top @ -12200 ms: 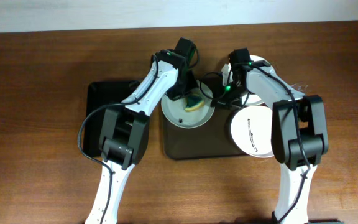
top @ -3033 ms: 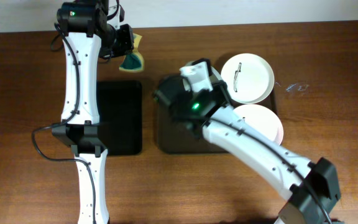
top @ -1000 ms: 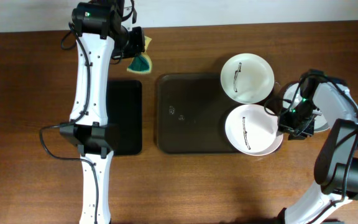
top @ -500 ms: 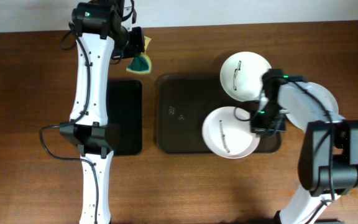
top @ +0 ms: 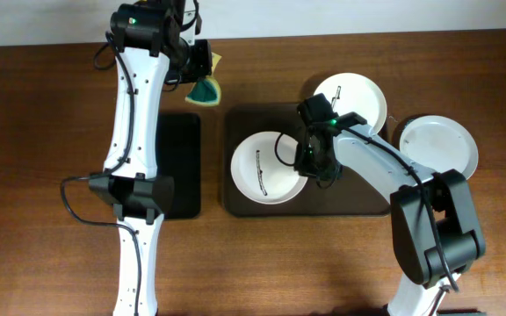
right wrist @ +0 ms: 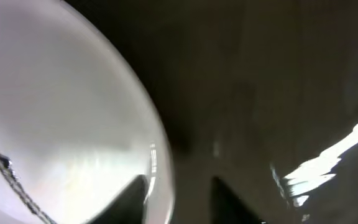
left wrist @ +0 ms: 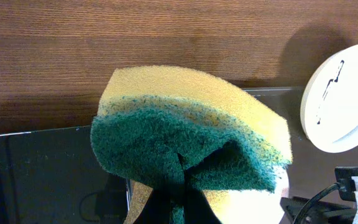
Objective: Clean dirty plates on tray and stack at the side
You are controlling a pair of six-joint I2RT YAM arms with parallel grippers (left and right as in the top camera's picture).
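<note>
One dirty plate [top: 262, 171] with a black streak lies on the left half of the dark brown tray [top: 358, 200]. My right gripper [top: 309, 160] is at its right rim. In the right wrist view the jaws [right wrist: 179, 200] straddle that rim, one finger over the plate [right wrist: 61, 112] and one over the tray [right wrist: 260, 93]; the view is blurred. A second streaked plate [top: 358, 105] sits at the tray's far right corner. A third plate [top: 437, 145], with no streak showing, lies on the table right of the tray. My left gripper [top: 197, 74] is shut on a yellow-green sponge [left wrist: 185, 130], held beyond the tray's far left corner.
A smaller black tray [top: 178, 167] lies left of the brown tray, under the left arm; it also shows in the left wrist view [left wrist: 36, 174]. The far streaked plate shows at the right edge of that view [left wrist: 344, 99].
My right gripper has carried the streaked plate from the tray's right side to its left half. The clean plate stays on the table at the right. The left arm with the sponge has moved up and to the side.
</note>
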